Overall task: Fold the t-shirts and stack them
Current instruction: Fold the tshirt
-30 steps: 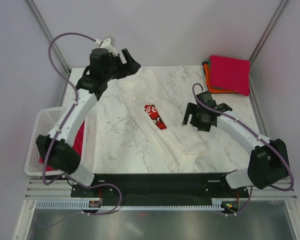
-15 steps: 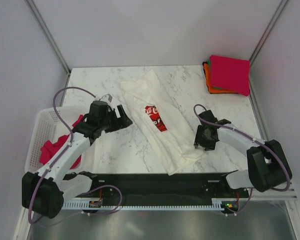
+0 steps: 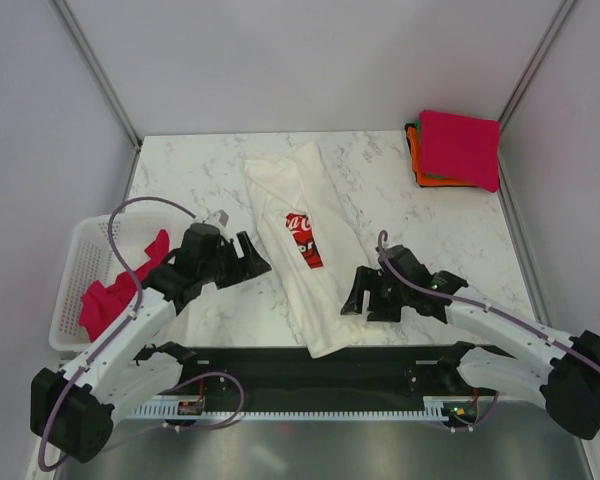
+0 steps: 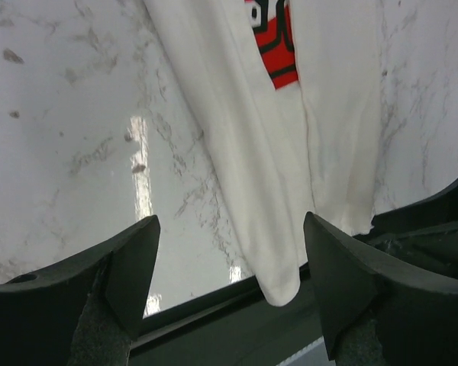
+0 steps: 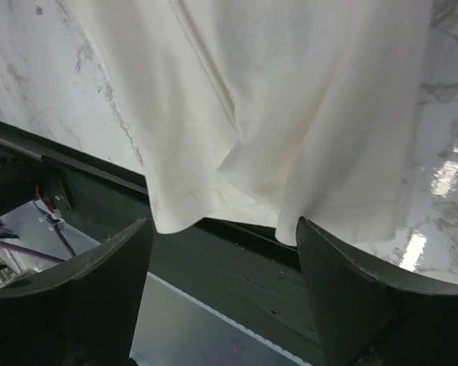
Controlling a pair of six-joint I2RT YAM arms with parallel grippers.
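The white t-shirt [image 3: 305,250] with the red Coca-Cola print lies as a long narrow strip on the marble table [image 3: 200,190], its lower end hanging over the near edge. My left gripper [image 3: 254,256] is open and empty just left of the shirt. The left wrist view shows the shirt [image 4: 290,152] ahead between my open left gripper [image 4: 229,282]. My right gripper [image 3: 358,298] is open and empty at the shirt's lower right side. In the right wrist view the hem [image 5: 290,99] hangs just beyond my right gripper [image 5: 221,293].
A folded stack [image 3: 458,150], magenta on top with orange and green beneath, sits at the back right corner. A white lattice basket [image 3: 80,255] at the left edge holds a magenta shirt [image 3: 115,295]. The black frame rail [image 3: 320,365] runs along the near edge.
My right gripper has swung left and nearer, to the shirt's lower end. The left gripper moved down and towards the front edge. The shirt has straightened and slid nearer the front edge.
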